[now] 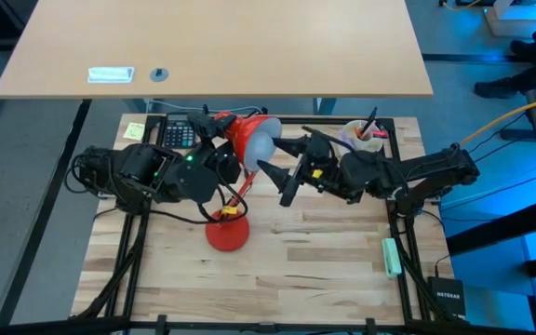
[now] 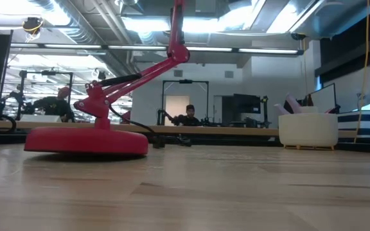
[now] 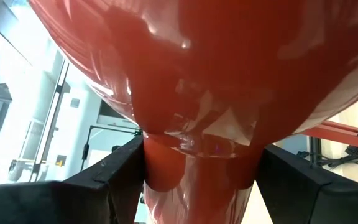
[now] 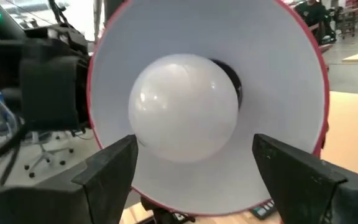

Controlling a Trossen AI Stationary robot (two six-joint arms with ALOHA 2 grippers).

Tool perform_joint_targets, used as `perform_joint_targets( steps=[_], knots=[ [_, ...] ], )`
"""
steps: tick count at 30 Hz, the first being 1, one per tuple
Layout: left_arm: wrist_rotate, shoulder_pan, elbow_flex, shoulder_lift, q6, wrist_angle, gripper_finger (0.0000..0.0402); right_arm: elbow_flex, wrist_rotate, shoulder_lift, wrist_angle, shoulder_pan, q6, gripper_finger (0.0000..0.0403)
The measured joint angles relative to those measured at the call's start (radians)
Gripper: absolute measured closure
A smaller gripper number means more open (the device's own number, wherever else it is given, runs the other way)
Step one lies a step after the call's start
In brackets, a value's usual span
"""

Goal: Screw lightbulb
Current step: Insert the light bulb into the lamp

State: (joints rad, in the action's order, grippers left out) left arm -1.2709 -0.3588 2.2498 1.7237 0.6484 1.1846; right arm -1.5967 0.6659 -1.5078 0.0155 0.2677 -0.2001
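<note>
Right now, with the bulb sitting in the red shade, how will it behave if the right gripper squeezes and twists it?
The lightbulb looks smooth and round, so the right gripper may slip. It is probably fragile and light.

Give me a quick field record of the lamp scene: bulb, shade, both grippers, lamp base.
lightbulb: white, sitting inside the shade, screw base hidden
lamp shade: red outside, white inside, mouth turned toward the right arm
left gripper: fingers closed on the shade's narrow red neck, one each side
right gripper: open, one finger either side of the lightbulb, not clearly touching it
lamp base: red disc flat on the wooden table, jointed arm rising from it
white cup: far right on the table, apart from the lamp
</note>
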Motion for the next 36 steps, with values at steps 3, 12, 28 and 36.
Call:
perform_joint_targets(
  steps=[3, 12, 28, 36],
  knots=[
    [0.0, 0.0, 0.0, 0.0, 0.001, 0.0, 0.0151, 0.0, -0.005, 0.0, -0.014, 0.0, 0.027, 0.0081],
    [-0.001, -0.004, 0.0, 0.0, 0.009, -0.001, 0.0151, -0.001, 0.108, 0.077, -0.172, 0.084, 0.217, 0.0082],
    [0.046, -0.014, -0.001, 0.0, 0.082, -0.035, 0.0151, -0.001, 0.346, 0.08, -0.329, 0.203, 0.635, 0.0082],
    [0.086, -0.014, -0.001, 0.0, 0.15, -0.076, 0.0151, -0.001, 0.345, 0.08, -0.381, 0.21, 0.759, 0.0082]
  ],
)
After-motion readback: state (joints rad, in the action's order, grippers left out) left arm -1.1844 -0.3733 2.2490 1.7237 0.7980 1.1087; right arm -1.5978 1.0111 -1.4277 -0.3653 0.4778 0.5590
